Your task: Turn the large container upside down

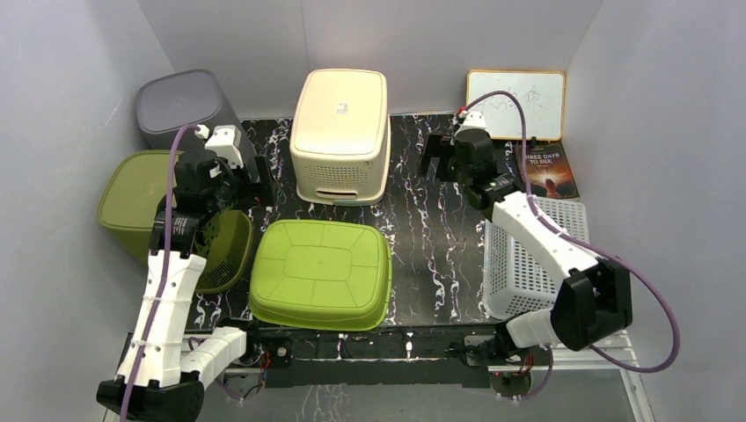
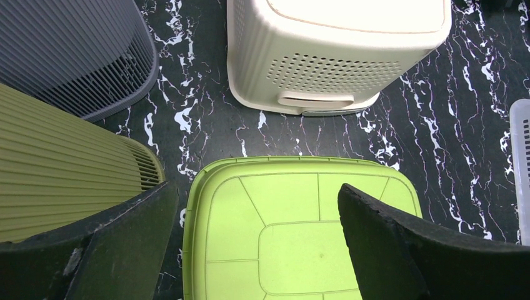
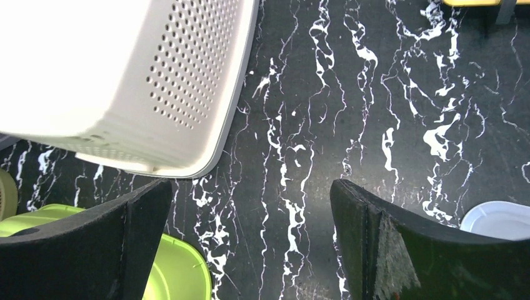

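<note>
Black marbled table (image 1: 422, 237); perforated cream bin (image 1: 341, 132) bottom-up at 12 o'clock; whiteboard (image 1: 515, 104) overhead, its edge also in right wrist view; left gripper (image 2: 256, 194), right gripper (image 3: 250, 187) wide.

Book (image 1: 549, 170) lies between whiteboard (image 1: 515, 104) and white basket (image 1: 515, 281).

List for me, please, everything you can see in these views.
cream container: one, cream, back centre, upside down
green container: one, bright green, front centre, upside down
grey bin: one, grey, back left
olive bin: one, olive green, left edge
ribbed olive piece: one, olive green, beside the olive bin, perhaps a second bin
white basket: one, white, right side
whiteboard: one, white, back right
book: one, dark, in front of the whiteboard
table: one, black marbled, underneath
left end effector: one, black, open above the green container
right end effector: one, black, open beside the cream container
</note>
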`<state>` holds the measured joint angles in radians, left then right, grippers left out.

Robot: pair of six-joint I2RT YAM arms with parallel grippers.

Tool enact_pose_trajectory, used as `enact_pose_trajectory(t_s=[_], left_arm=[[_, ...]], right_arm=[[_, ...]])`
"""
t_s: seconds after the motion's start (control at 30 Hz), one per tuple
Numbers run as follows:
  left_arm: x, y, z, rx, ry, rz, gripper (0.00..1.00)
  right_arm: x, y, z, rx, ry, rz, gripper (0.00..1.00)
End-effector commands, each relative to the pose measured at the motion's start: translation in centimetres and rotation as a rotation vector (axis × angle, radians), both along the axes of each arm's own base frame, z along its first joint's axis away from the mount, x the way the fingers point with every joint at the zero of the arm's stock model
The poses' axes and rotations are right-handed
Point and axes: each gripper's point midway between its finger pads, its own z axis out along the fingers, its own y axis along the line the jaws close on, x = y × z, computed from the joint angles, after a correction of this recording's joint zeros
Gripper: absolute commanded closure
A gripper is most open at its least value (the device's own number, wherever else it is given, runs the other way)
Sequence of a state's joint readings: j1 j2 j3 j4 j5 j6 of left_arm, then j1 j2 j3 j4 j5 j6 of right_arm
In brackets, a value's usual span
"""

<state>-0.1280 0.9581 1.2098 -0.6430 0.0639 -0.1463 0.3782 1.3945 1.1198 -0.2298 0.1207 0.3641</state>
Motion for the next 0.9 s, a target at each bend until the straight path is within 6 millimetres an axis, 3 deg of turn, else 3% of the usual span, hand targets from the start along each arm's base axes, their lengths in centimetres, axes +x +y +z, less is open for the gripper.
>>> enact_pose_trajectory(t_s=[0.0,0.2,0.33,0.63,0.87], left_arm=[[-0.2,-0.4,0.2,-0.018,-0.01,-0.016,0.02],[-0.2,0.0,-1.3,-0.003,0.016,0.004,0.02],[-0.3,0.3,-2.3,-0.002,0.041,0.031,0.02],[-0.6,0.1,-3.5,-0.028,0.059,0.035,0.02],[-0.5,0.1,-3.3,-0.014,0.064,0.03,0.01]], right_arm=[[-1.0,-0.6,4.1,-0.006,-0.112,0.022,0.02],[-2.4,-1.8,3.4,-0.147,-0.064,-0.031,0.02],[-3.5,-1.2,2.6,-0.265,-0.05,-0.047,0.02],[-4.3,-0.8,3.8,-0.261,-0.087,-0.029,0.02],[-4.6,-0.9,3.2,-0.267,-0.083,-0.023,0.02]])
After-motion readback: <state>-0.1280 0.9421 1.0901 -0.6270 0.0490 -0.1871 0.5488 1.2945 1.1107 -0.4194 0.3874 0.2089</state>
